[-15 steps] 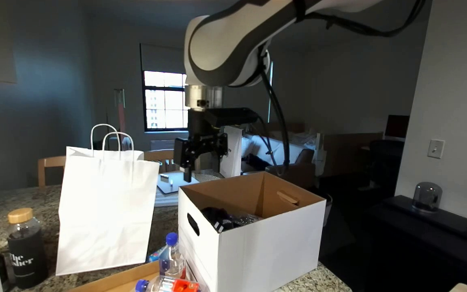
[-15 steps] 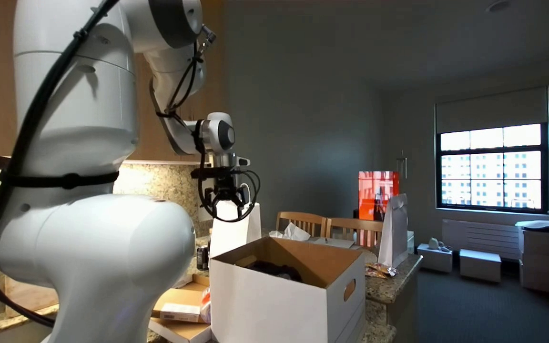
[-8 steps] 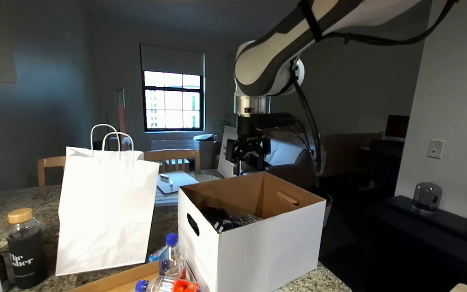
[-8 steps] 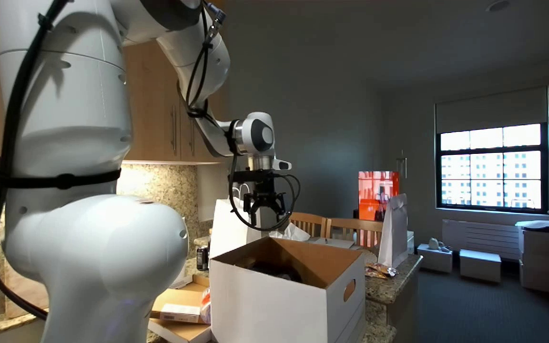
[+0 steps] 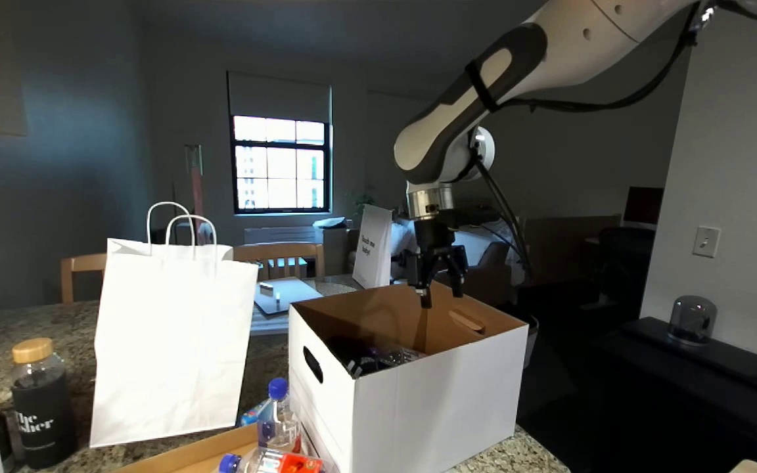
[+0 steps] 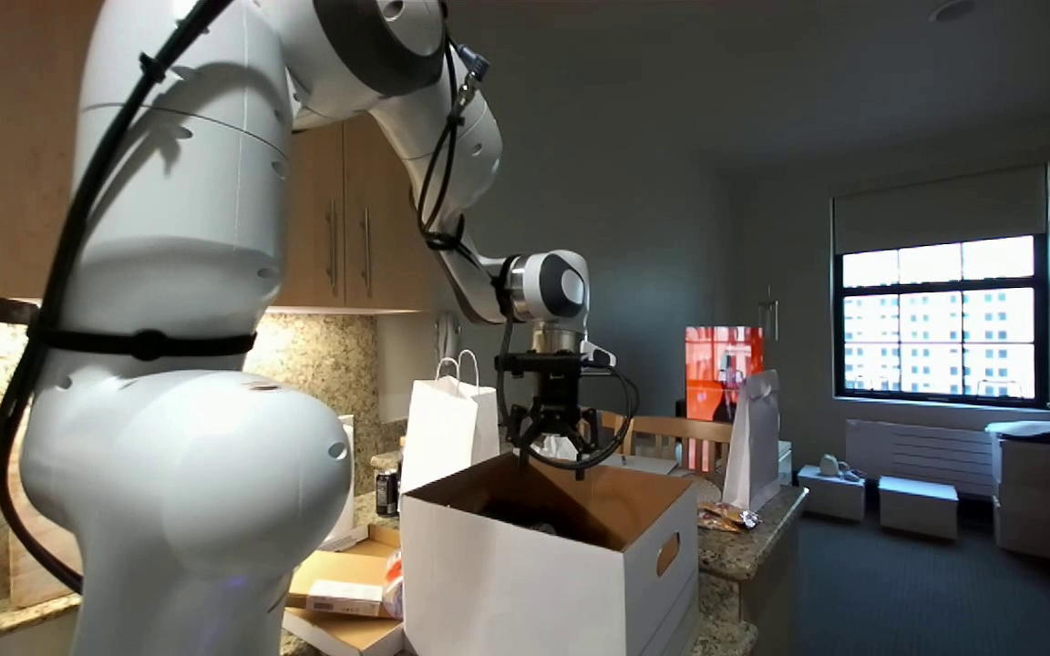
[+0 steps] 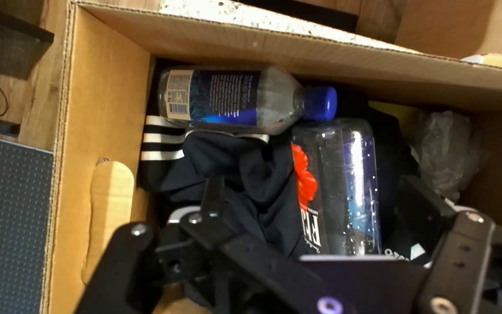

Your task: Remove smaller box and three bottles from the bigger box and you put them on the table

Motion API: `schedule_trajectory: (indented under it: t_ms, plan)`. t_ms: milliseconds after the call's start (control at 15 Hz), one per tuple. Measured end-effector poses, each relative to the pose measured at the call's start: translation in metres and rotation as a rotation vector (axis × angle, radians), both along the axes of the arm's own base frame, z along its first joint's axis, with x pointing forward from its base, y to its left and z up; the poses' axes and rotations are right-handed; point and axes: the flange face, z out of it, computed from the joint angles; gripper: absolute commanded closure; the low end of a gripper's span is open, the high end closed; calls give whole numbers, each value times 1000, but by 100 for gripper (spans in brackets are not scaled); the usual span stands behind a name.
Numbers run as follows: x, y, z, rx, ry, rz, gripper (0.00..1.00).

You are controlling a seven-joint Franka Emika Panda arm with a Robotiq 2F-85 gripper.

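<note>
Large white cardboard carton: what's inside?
A blue-capped clear plastic bottle, another clear plastic bottle, one end covered, dark striped fabric and crumpled clear plastic. Anything beneath the fabric is hidden.

dim overall | window (image 6: 940, 314) blown out | backsplash (image 6: 329, 355) warmly lit | glare on bottle (image 7: 336, 187) | floor (image 5: 552, 371) near-black, detail seemingly lost

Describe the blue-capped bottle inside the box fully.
The blue-capped bottle looks like clear plastic, cap on, dark label with pale print, barcode near the base. It lies on its side along a long wall of the bigger box, beside dark cloth. The gripper isn't touching it; contact with the neighbouring bottle is unclear.
</note>
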Motion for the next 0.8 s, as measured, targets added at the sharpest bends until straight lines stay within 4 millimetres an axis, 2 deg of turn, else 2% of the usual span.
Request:
schedule_trajectory:
  t_ms: [267,533,800]
  plan:
    - [17,0,-17,-5,76,13,0]
    - [27,0,-20,-8,114,23,0]
    - [28,0,-20,-8,118,25,0]
